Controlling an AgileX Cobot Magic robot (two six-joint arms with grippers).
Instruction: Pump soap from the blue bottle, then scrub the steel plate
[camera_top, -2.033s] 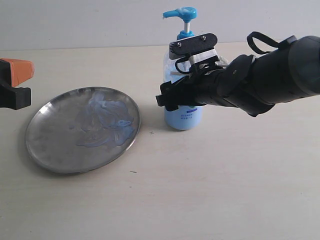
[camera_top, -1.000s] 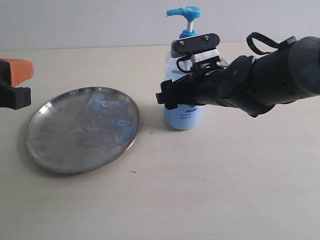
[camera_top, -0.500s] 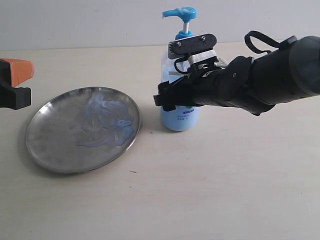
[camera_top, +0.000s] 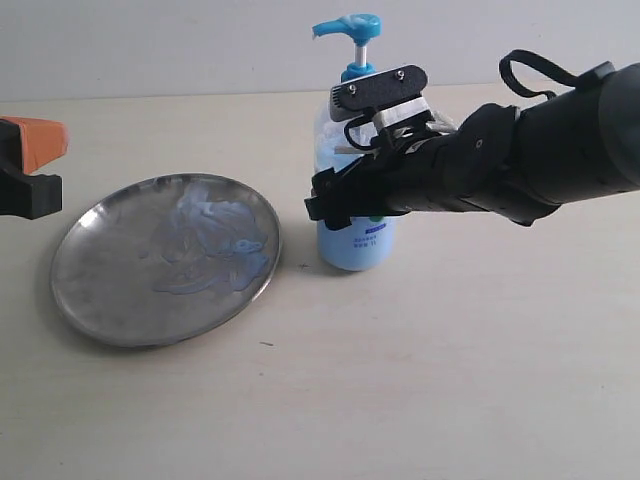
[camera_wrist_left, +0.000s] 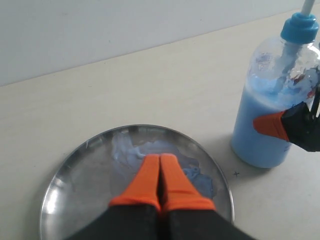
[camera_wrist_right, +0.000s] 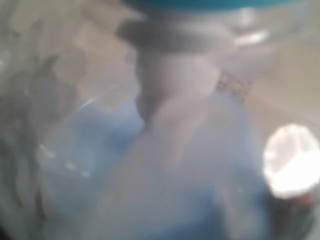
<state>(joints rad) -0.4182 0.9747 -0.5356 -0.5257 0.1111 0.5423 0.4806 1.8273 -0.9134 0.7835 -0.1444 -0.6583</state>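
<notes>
The blue bottle (camera_top: 356, 246) stands right of the steel plate (camera_top: 110, 300), leaning slightly, its blue pump head (camera_top: 347, 26) pointing left. My right gripper (camera_top: 336, 200) is spread wide around the bottle's body; one orange fingertip (camera_wrist_left: 271, 125) presses its side. In the right wrist view the bottle (camera_wrist_right: 165, 150) fills the picture as a blur. Pale bluish soap (camera_top: 215, 245) is smeared over the plate's right half. My left gripper (camera_wrist_left: 159, 159) is shut and empty, hovering to the left of the plate (camera_wrist_left: 70, 190). In the exterior view the left gripper (camera_top: 38, 165) sits at the left edge.
Pale tabletop (camera_top: 400, 380) spreads in front of the plate and bottle. A light wall (camera_top: 180, 45) runs behind the table's far edge. The bulky black right arm (camera_top: 540, 160) stretches in from the right.
The right gripper has carried the bottle a little to the left, nearer the plate's rim. The left gripper and the plate have stayed still.
</notes>
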